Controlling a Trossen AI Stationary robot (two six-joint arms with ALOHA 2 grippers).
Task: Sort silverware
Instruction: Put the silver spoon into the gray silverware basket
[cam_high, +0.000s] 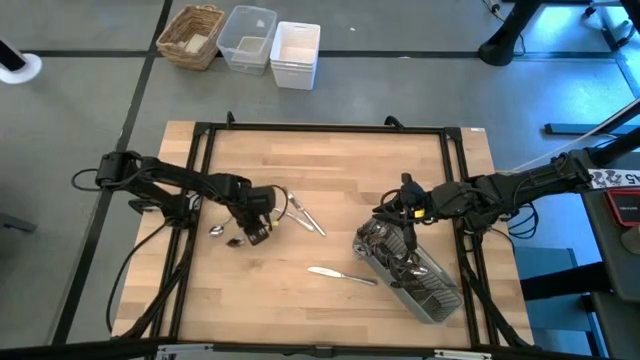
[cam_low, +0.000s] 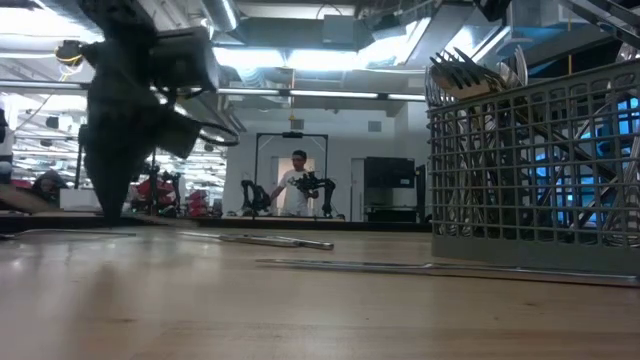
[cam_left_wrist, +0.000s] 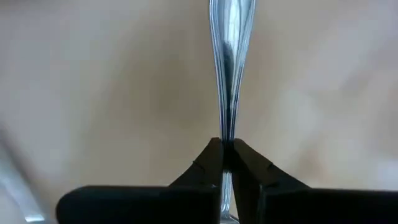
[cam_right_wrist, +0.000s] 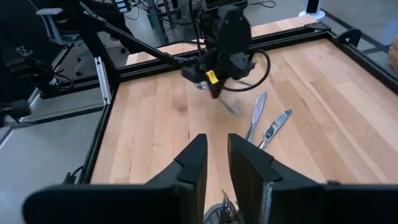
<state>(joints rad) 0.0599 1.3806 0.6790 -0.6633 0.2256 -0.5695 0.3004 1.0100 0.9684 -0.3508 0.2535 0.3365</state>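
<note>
Left gripper (cam_left_wrist: 227, 163), low over table (cam_high: 330, 200), pinches silverware handle (cam_left_wrist: 229, 74).

Utensil (cam_left_wrist: 229, 74) ends cut off, beyond left hand (cam_left_wrist: 227, 163)

Shiny silverware (cam_high: 342, 274) lies scattered flat; more stands upright together.

Outside the grey caddy (cam_high: 420, 280), 4 loose pieces of silverware can be counted on the table (cam_high: 330, 180): 1 knife (cam_high: 340, 273) just left of the caddy, 2 pieces (cam_high: 308, 218) farther left, and 1 (cam_high: 226, 236) beyond those. 3 containers (cam_high: 245, 40) are seen beyond the table.
</note>
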